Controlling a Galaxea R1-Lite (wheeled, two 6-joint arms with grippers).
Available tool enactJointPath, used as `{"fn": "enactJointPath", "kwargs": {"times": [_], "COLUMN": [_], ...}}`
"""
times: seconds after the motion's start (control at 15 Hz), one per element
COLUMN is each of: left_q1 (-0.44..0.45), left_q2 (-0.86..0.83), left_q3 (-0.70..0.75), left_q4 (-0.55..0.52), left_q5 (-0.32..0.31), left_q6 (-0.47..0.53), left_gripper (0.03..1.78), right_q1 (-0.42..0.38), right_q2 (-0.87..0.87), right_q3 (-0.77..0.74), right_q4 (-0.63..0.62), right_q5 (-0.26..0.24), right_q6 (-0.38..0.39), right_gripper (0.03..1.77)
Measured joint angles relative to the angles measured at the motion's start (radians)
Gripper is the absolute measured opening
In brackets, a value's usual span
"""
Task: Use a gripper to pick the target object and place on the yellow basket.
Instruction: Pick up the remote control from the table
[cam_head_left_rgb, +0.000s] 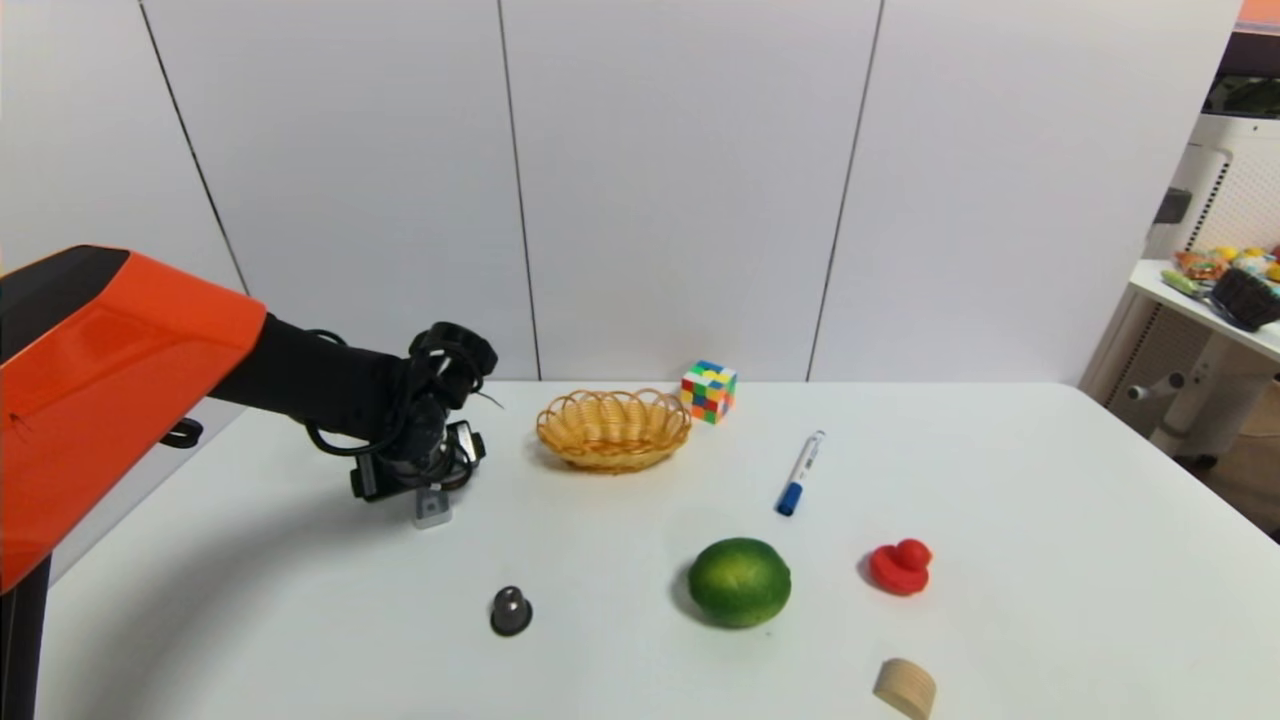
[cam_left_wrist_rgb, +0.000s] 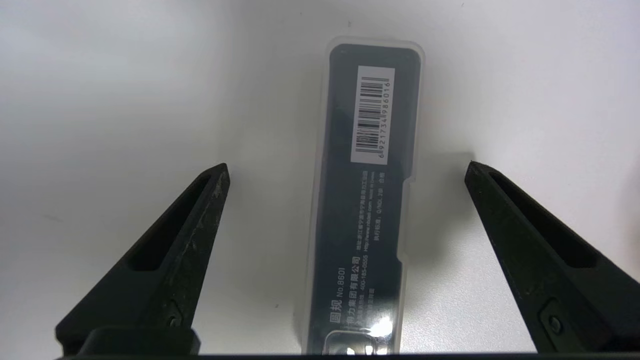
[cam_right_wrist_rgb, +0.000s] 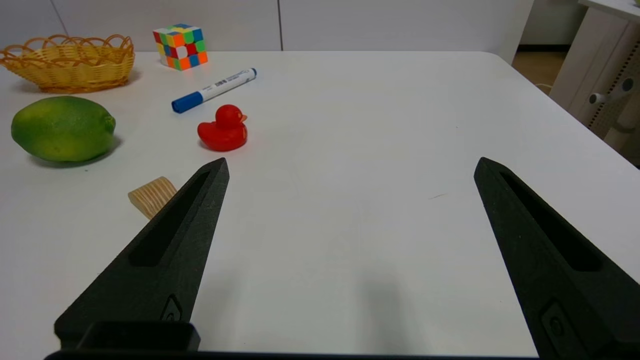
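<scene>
The target object (cam_left_wrist_rgb: 365, 200), a slim dark-grey bar in a clear case with a white barcode label, lies flat on the white table. My left gripper (cam_left_wrist_rgb: 346, 167) is open right over it, one finger on each side, neither touching. In the head view the left gripper (cam_head_left_rgb: 420, 480) hangs at the table's left and only the bar's end (cam_head_left_rgb: 432, 512) peeks out below it. The yellow basket (cam_head_left_rgb: 613, 430) stands to its right, a short way off. My right gripper (cam_right_wrist_rgb: 351, 162) is open over bare table, outside the head view.
Between the basket and the table's right lie a colour cube (cam_head_left_rgb: 709, 391), a blue-capped marker (cam_head_left_rgb: 800, 472), a green fruit (cam_head_left_rgb: 740, 582), a red duck (cam_head_left_rgb: 900, 567) and a wooden piece (cam_head_left_rgb: 905, 687). A small dark metal knob (cam_head_left_rgb: 511, 611) sits in front of the left gripper.
</scene>
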Motion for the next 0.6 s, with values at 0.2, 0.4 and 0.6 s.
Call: {"fn": "enactJointPath", "kwargs": {"times": [0.2, 0.4, 0.6], "left_q1": [0.000, 0.001, 0.001], "left_q2": [0.000, -0.001, -0.003], "left_q3": [0.006, 0.018, 0.020], "left_q4": [0.002, 0.001, 0.002], "left_q5": [-0.001, 0.000, -0.006], "left_q6": [0.000, 0.001, 0.003], "left_gripper": [1.17, 0.87, 0.63], "right_q1": [0.000, 0.000, 0.000], "right_q2": [0.000, 0.000, 0.000], "right_q3": [0.000, 0.000, 0.000], "right_q4": [0.000, 0.001, 0.000], "right_q5": [0.000, 0.000, 0.001], "right_q6": [0.000, 0.000, 0.000], "right_gripper": [1.69, 1.69, 1.69]}}
